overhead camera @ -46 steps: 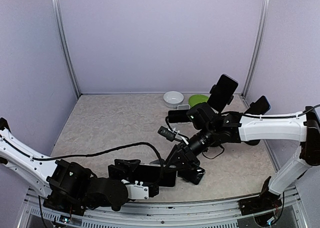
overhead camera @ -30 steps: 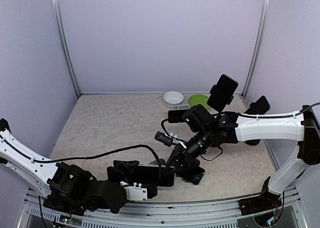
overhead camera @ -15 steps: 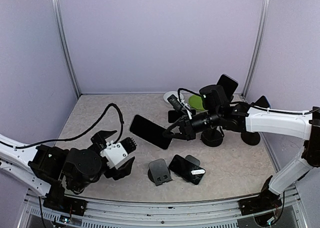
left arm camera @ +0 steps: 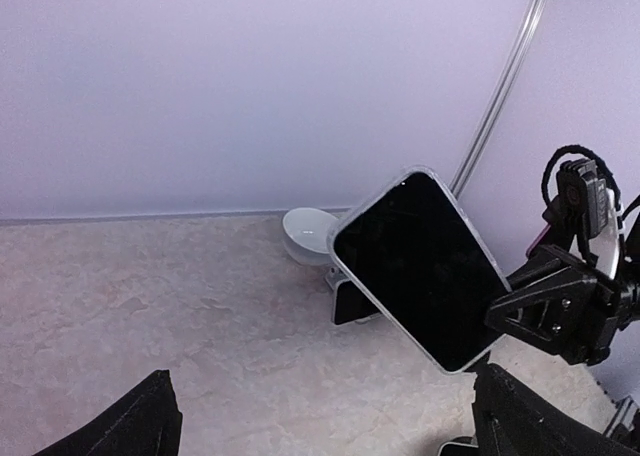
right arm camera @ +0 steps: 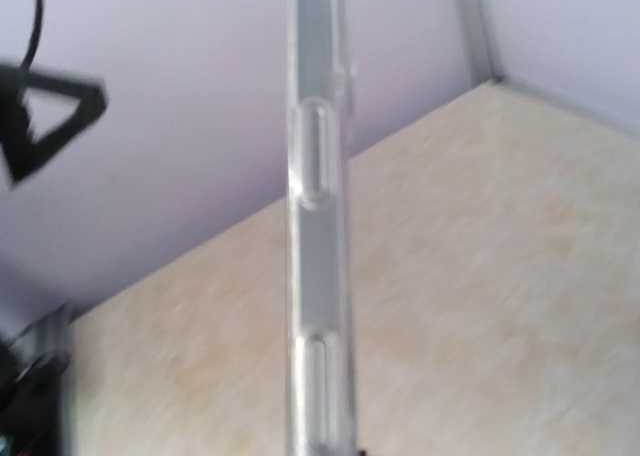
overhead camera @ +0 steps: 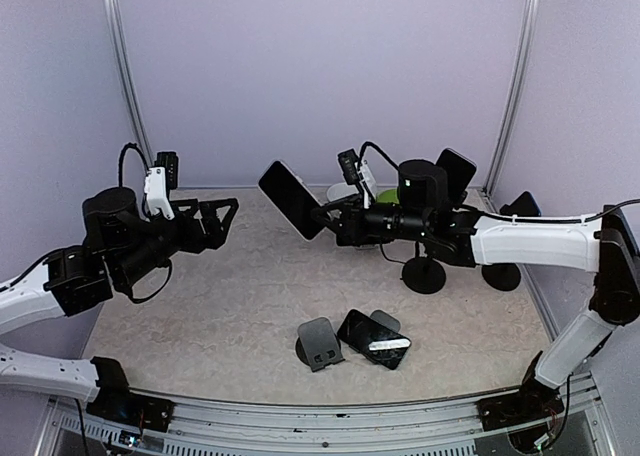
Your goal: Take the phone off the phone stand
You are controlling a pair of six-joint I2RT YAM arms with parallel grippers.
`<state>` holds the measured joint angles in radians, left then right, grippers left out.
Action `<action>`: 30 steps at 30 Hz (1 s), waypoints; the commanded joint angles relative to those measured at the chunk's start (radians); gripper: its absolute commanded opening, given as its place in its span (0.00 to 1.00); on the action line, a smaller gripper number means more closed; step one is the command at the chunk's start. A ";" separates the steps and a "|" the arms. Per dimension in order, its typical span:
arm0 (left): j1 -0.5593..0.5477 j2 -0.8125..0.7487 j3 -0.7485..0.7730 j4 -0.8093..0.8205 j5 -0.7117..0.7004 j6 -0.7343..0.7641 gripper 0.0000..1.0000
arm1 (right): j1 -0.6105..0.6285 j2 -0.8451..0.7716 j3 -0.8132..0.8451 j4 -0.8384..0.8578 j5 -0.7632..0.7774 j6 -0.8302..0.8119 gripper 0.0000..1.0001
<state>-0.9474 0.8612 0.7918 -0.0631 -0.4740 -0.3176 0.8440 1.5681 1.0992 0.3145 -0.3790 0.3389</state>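
Holding the phone (overhead camera: 292,200) aloft at 12 o'clock, the right hand (overhead camera: 333,219) is clamped on its edge; the left hand (overhead camera: 222,222) gapes empty. A level set-down clear of the 6 o'clock phone stand (overhead camera: 320,344) is advised.

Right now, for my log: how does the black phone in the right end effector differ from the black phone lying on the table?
The held black phone sits clamped in the right end effector; the lying black phone is ungripped. The held phone hangs tilted midair; the lying phone rests flat on the table. Both have dark screens.
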 commanded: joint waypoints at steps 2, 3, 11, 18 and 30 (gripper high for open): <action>0.078 0.074 0.027 0.116 0.202 -0.229 0.99 | 0.024 0.066 0.092 0.237 0.160 -0.014 0.00; 0.091 0.090 0.026 0.135 0.222 -0.255 0.99 | 0.033 0.078 0.106 0.238 0.180 -0.025 0.00; 0.213 0.200 -0.048 0.402 0.474 -0.495 0.99 | 0.100 0.165 0.194 0.215 0.287 -0.074 0.00; 0.240 0.289 -0.045 0.498 0.504 -0.568 0.99 | 0.130 0.193 0.214 0.218 0.309 -0.080 0.00; 0.254 0.419 0.018 0.484 0.485 -0.660 0.99 | 0.175 0.238 0.256 0.156 0.355 -0.113 0.00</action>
<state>-0.7067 1.2636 0.7815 0.3962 0.0113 -0.9367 1.0027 1.7958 1.3018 0.4206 -0.0414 0.2447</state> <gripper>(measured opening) 0.987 0.098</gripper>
